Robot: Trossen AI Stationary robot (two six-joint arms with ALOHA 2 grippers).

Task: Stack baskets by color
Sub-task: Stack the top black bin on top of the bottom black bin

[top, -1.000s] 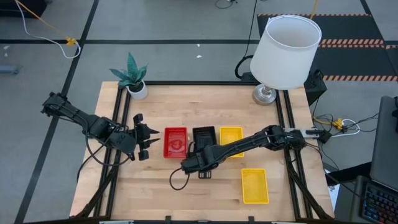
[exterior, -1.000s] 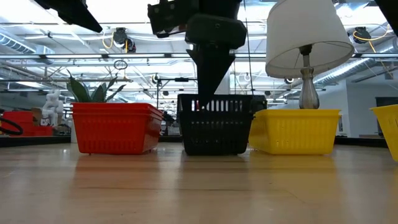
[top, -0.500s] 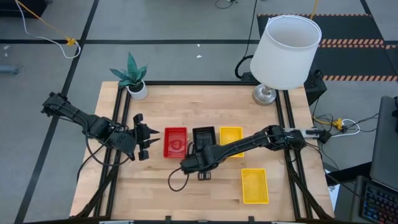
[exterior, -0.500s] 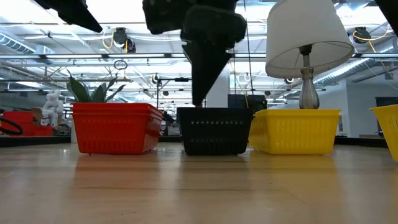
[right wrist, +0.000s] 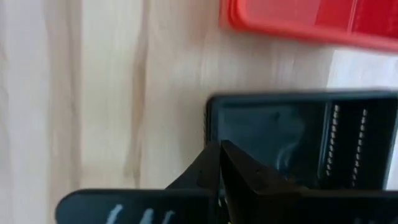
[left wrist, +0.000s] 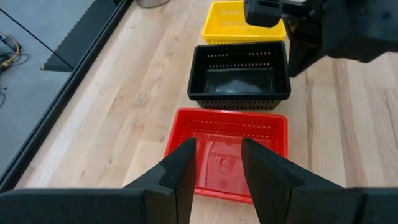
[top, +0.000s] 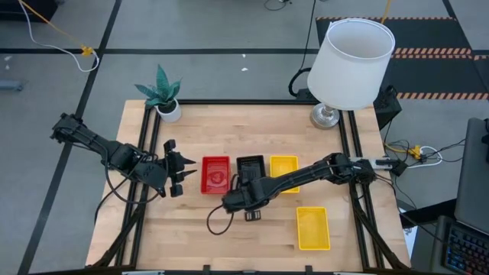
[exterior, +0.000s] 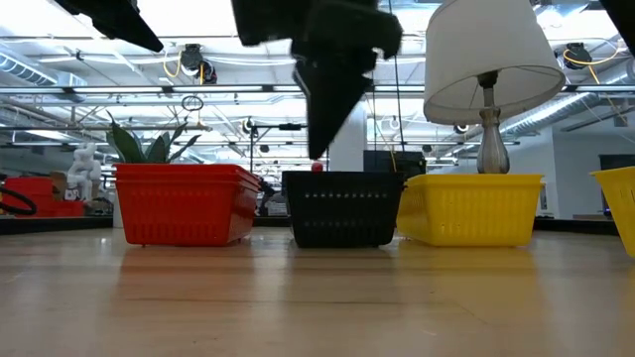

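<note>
Yellow mesh-sided plastic basket (top: 313, 228) lies alone near the table's front-right, long axis front-to-back, nearer the right gripper (top: 231, 202) (fingers together, empty) than the half-open left gripper (top: 177, 175).

My workstation sits in a robotics lab inside a large industrial hall. Evidence: the wooden table (top: 252, 229) is edged by black rails (top: 145, 153) and stands on a grey floor (top: 229, 69) marked with dark tape lines and a hazard-striped mat (top: 428, 53). Loose cables (top: 46, 38) trail across the floor. Looking level across the table I see an open ceiling with exposed ducts and pipes (exterior: 89, 94) and a hanging yellow cord reel (exterior: 179, 64). A table lamp (top: 348, 61) and a small potted plant (top: 162, 95) serve as props.
</note>
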